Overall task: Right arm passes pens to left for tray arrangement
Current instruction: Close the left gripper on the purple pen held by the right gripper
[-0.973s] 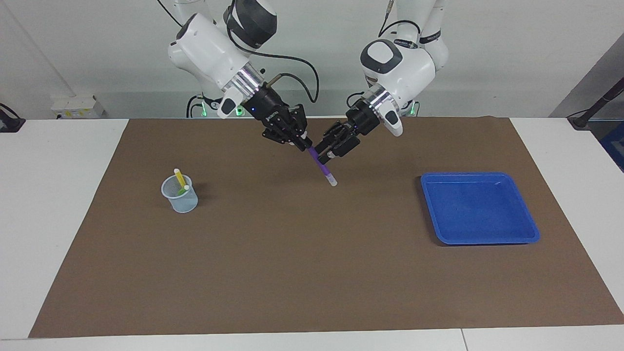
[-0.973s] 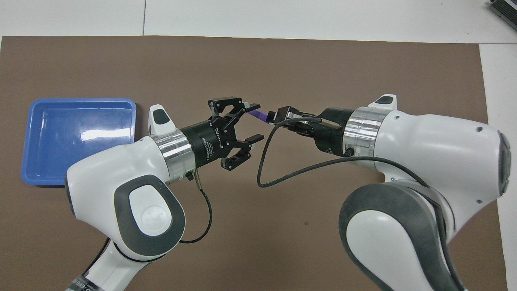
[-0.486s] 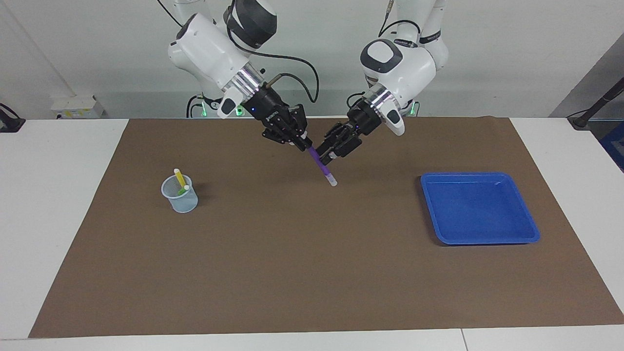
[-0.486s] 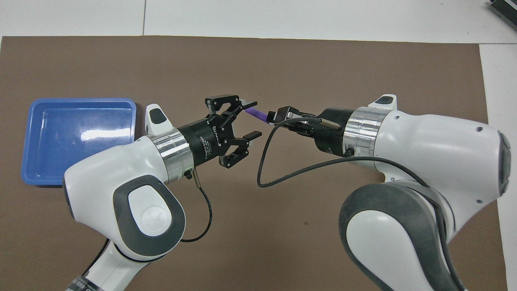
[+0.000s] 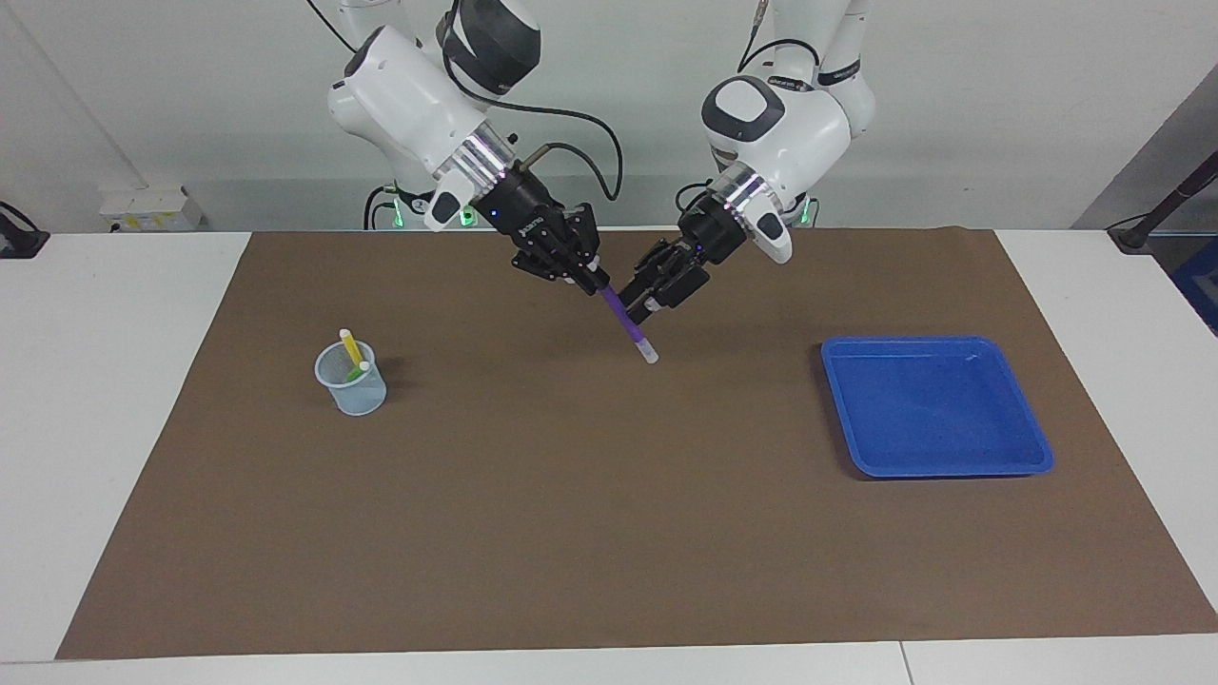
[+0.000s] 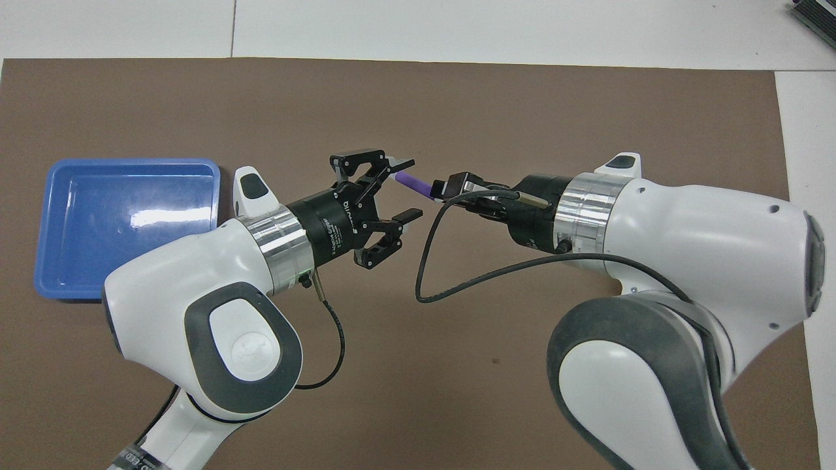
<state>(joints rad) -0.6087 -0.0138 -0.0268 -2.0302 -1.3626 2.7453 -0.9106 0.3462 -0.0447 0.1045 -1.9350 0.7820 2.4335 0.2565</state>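
Observation:
My right gripper [image 5: 592, 276] [image 6: 449, 187] is shut on the upper end of the purple pen [image 5: 625, 326] [image 6: 413, 184]. It holds the pen slanted in the air over the middle of the mat, whitish tip down. My left gripper [image 5: 640, 296] [image 6: 408, 188] is open beside the pen. In the overhead view the pen's free end lies between its fingers, close to one of them. The yellow pen [image 5: 349, 346] and the green pen [image 5: 356, 373] stand in a translucent cup [image 5: 354, 388] toward the right arm's end. The blue tray [image 5: 937, 409] [image 6: 124, 225] lies empty toward the left arm's end.
A brown mat [image 5: 590, 514] covers most of the white table. The right arm's black cable [image 6: 457, 281] loops down under its wrist. In the overhead view the right arm hides the cup.
My left gripper has shifted slightly along the pen, staying open. The right gripper and the purple pen have stayed where they were.

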